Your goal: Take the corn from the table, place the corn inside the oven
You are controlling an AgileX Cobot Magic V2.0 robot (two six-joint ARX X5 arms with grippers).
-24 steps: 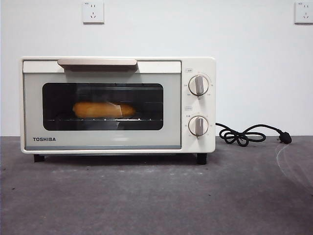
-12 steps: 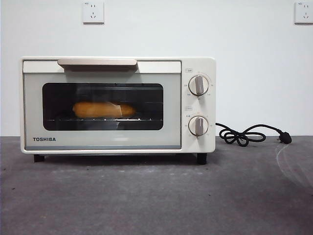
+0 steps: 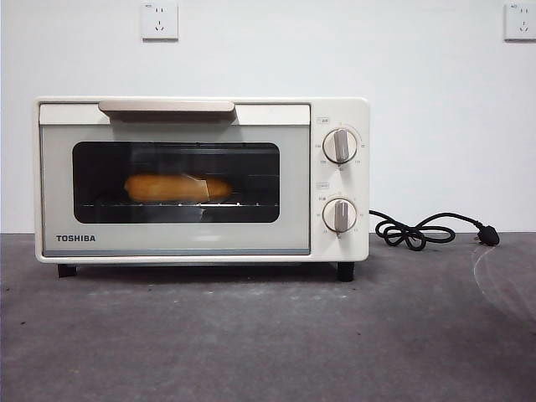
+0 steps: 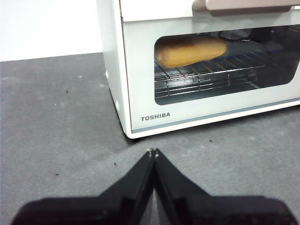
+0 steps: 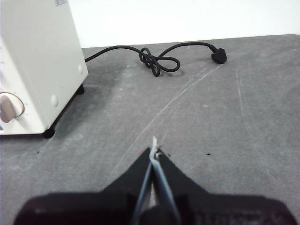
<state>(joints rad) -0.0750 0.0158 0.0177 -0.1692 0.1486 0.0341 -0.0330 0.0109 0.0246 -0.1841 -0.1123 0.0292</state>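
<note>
The cream-white oven [image 3: 201,180] stands on the dark grey table [image 3: 268,335] with its door closed. Behind the dark glass the yellow-orange corn [image 3: 177,188] lies lengthwise on the wire rack, also clear in the left wrist view as the corn [image 4: 190,50] inside the oven [image 4: 140,70]. My left gripper [image 4: 153,152] is shut and empty, hovering over the table in front of the oven's left front corner. The right gripper [image 5: 154,152] is shut and empty too, off the oven's knob side [image 5: 33,70]. Neither arm appears in the front view.
A black power cord [image 3: 419,231] with its plug [image 5: 218,55] lies coiled on the table to the right of the oven. Two wall sockets [image 3: 159,20] sit high on the white wall behind. Bare table stretches in front of the oven.
</note>
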